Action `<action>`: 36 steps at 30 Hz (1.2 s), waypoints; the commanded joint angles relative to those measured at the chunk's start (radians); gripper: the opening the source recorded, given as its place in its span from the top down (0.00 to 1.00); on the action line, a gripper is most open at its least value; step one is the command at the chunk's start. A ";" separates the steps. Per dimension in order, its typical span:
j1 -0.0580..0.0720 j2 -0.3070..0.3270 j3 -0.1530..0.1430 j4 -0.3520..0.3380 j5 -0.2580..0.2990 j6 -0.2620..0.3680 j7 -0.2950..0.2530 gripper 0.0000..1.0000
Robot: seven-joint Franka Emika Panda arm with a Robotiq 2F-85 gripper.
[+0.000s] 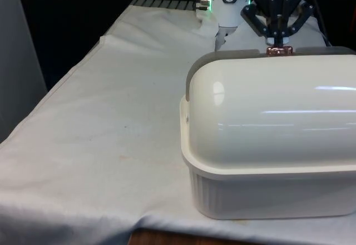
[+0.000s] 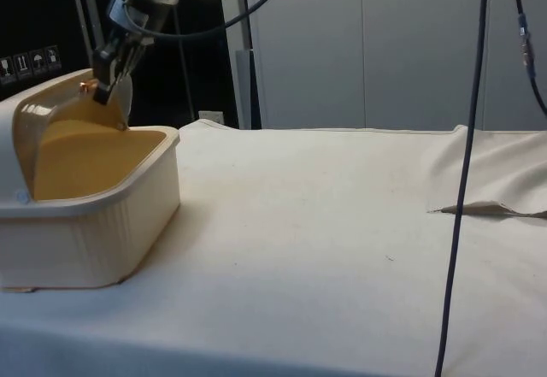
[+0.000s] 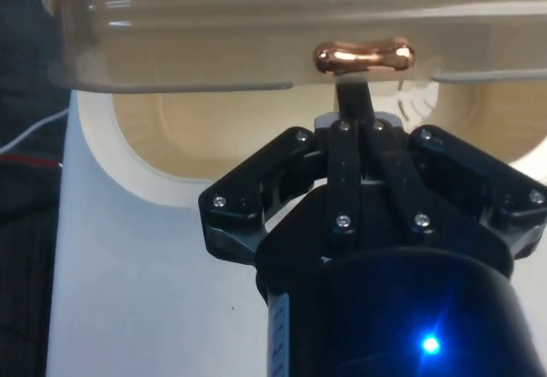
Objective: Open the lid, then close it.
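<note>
While the bread box [image 1: 267, 145] sits at the front view's right on the tabletop [image 1: 111, 139], the end effector [image 1: 276, 40] hangs above its copper handle [image 1: 279, 50]. From the side, the lid [image 2: 64, 103] is rolled back, the box open. At the wrist, the fingers [image 3: 353, 103] are clenched just under the handle [image 3: 363, 56].

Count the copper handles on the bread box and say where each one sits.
1. The copper handle sits mid-edge on the raised lid of the bread box, at the gripper. None other shows.
</note>
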 commanded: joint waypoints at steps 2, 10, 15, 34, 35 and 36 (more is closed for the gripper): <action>-0.015 0.007 0.031 0.008 0.038 0.022 -0.016 1.00; -0.016 0.017 0.033 0.028 0.068 0.038 -0.015 1.00; -0.012 0.016 0.020 0.039 0.067 0.027 -0.009 1.00; -0.008 -0.013 -0.002 0.139 0.051 -0.118 0.001 1.00; -0.008 -0.014 -0.004 0.146 0.051 -0.130 0.001 1.00; -0.007 -0.015 -0.006 0.159 0.050 -0.147 -0.001 1.00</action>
